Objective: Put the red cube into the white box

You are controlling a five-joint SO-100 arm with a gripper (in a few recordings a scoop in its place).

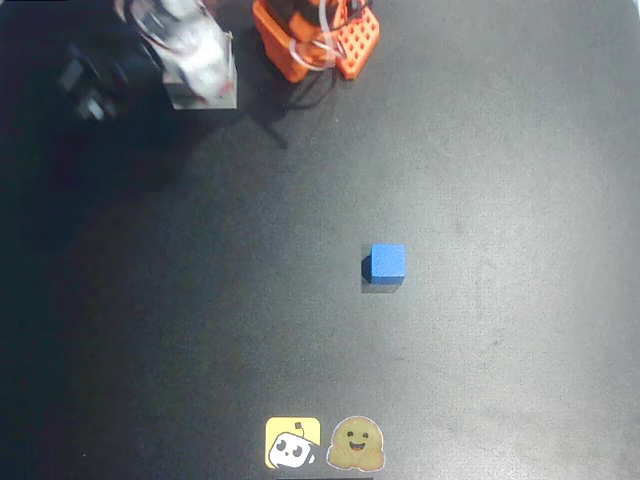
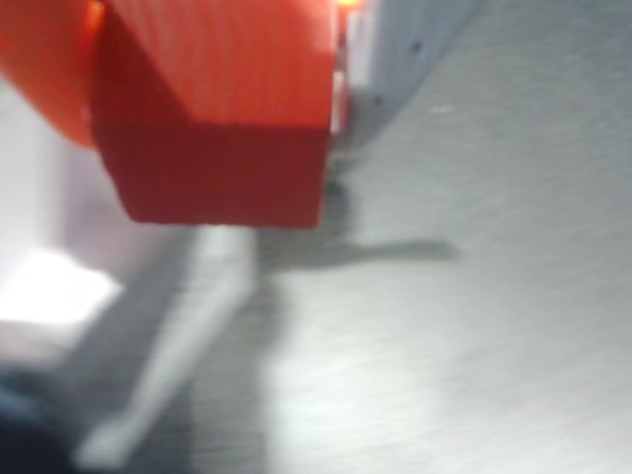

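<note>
1. At about eleven o'clock in the overhead view a blurred mass of dark and pale parts is the arm's tool (image 1: 150,50), hanging over the white box (image 1: 205,85), whose pale wall and grey side show at the mass's right edge. The blur reads as motion, so its exact pose is hard to fix.
2. In the wrist view the red cube (image 2: 222,128) sits close under the camera, its top face and shaded front face taking the upper left. An orange finger (image 2: 44,69) touches its left side and a pale part lies against its right side, so I judge the tool clenched on the cube, which is off the ground and casts a shadow below.
3. Below the cube in the wrist view lies a pale, smeared surface with a thin light ridge; whether this is the box's floor and wall I cannot tell.
4. At twelve o'clock overhead stands the arm's orange base (image 1: 315,40) with looping cables.
5. Right of centre on the dark desk (image 1: 520,200) rests the blue cube (image 1: 387,262), well apart from the box and untouched.
6. At six o'clock two stickers (image 1: 325,443) lie side by side.
7. Judged progress: picking up is done, carrying looks nearly done; release into the box is left.
</note>
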